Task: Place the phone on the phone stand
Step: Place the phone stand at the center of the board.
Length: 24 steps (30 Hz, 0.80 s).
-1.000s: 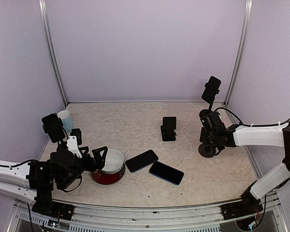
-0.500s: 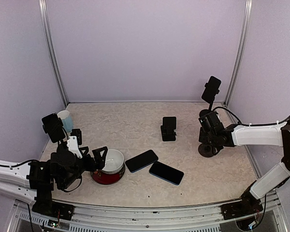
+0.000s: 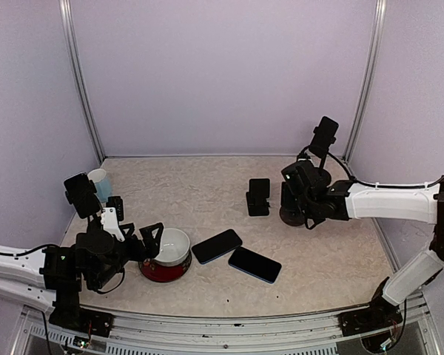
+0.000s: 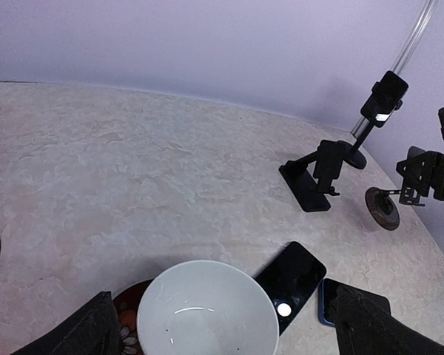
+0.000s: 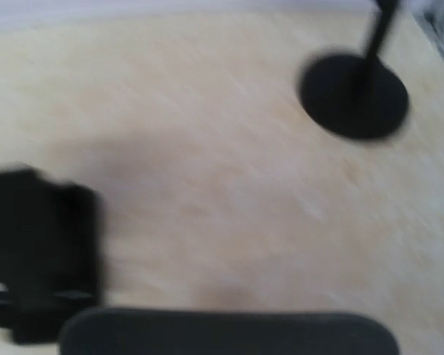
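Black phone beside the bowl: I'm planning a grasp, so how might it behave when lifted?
The thin black slab phone lies flat on the beige marbled tabletop, so getting under its edge is probably hard. Its glossy face mirrors a light, so likely slippery. It looks rigid.

The right wrist view is smeared: a black rectangular block [image 5: 41, 251] runs off the left edge, a round black base [image 5: 353, 95] loses its pole at the top, and a dark rounded band [image 5: 229, 333] along the bottom cannot be identified. From above, the right claw [image 3: 293, 211] shows no readable jaw gap. The left claw [image 4: 222, 293] has its fingers [image 4: 89, 333] cropped below, as is the white ceramic bowl [image 4: 204, 263]. One finger covers part of the blue-edged black phone [image 4: 325, 297].
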Available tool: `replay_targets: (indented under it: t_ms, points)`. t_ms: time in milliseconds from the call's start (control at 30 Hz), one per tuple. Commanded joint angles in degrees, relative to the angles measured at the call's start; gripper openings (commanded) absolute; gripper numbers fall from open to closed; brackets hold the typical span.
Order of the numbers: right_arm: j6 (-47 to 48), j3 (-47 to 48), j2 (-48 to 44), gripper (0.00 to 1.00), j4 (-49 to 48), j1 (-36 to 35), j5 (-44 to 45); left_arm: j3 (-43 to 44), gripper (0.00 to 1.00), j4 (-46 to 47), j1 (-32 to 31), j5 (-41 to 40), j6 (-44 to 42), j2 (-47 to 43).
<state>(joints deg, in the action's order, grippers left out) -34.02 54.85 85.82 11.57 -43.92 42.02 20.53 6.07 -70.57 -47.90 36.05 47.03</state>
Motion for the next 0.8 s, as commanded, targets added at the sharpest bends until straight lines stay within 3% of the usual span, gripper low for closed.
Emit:
replay_targets:
  t_ms: [0, 167, 367, 767]
  points:
    - [3.40, 7.19, 1.23, 0.61, 0.96, -5.75, 6.72, -0.23, 0.99, 0.79, -0.33, -0.75, -0.35, -1.03]
    - [9.00, 15.07, 3.65, 0.61, 0.37, -12.39, 9.28, -0.14, 0.99, 0.75, -0.32, -0.62, -0.54, -1.47]
    - [15.02, 24.50, 9.89, 0.60, -4.17, -17.29, 6.46, -0.23, 0.99, 0.35, -0.40, -0.43, -0.09, -2.08]
    - [18.83, 48.11, 35.01, 0.60, -9.33, -18.22, 2.82, 0.01, 0.99, -2.62, -0.54, -0.62, 1.17, -5.21]
